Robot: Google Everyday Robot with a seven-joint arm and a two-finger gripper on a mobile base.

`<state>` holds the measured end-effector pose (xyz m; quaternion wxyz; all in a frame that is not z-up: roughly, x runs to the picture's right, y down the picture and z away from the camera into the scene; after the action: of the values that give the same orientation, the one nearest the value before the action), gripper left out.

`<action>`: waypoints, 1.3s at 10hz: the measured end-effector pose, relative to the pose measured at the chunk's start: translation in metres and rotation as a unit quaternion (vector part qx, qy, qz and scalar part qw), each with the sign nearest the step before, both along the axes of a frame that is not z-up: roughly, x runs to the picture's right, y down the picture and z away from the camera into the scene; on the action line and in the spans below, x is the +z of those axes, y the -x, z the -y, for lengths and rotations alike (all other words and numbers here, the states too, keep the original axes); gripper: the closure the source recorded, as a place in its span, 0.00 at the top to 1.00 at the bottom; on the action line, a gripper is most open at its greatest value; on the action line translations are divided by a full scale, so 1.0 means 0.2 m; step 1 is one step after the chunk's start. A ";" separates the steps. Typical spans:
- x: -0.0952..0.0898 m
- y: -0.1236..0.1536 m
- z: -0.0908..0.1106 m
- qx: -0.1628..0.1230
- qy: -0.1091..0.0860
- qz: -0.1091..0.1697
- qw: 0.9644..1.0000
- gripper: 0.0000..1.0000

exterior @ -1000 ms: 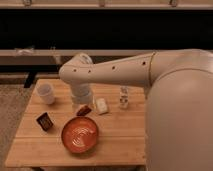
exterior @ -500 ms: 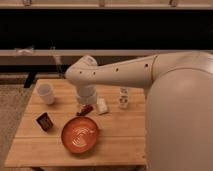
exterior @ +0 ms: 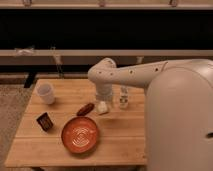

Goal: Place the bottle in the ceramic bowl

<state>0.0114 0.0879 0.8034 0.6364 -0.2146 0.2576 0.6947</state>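
Note:
The bottle [exterior: 123, 98] stands upright on the wooden table [exterior: 125, 135], right of centre, small and whitish with a pale label. The ceramic bowl [exterior: 80, 134] is orange-brown with a pale swirl and sits near the table's front, left of centre. My gripper [exterior: 104, 99] hangs down from the white arm over the middle of the table, just left of the bottle and right above a small white block [exterior: 102, 107]. It holds nothing that I can see. The bottle stands apart from the bowl, behind it and to its right.
A white cup [exterior: 46, 93] stands at the table's back left. A reddish-brown oblong object [exterior: 85, 109] lies between the bowl and the gripper. A small dark packet [exterior: 44, 121] lies left of the bowl. My large white arm [exterior: 175, 110] covers the right side.
The arm and gripper have moved to the right across the table, closer to the bottle. The objects on the table have not moved.

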 end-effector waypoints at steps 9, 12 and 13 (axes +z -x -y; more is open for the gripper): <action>0.09 -0.35 0.16 -0.008 -0.008 -0.042 0.999 0.65; 0.08 -0.46 0.18 -0.003 -0.009 -0.055 0.998 0.65; 0.08 -0.49 0.19 -0.002 -0.012 -0.057 0.998 0.65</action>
<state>0.1093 0.0497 0.8193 0.6248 -0.1666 0.2852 0.7075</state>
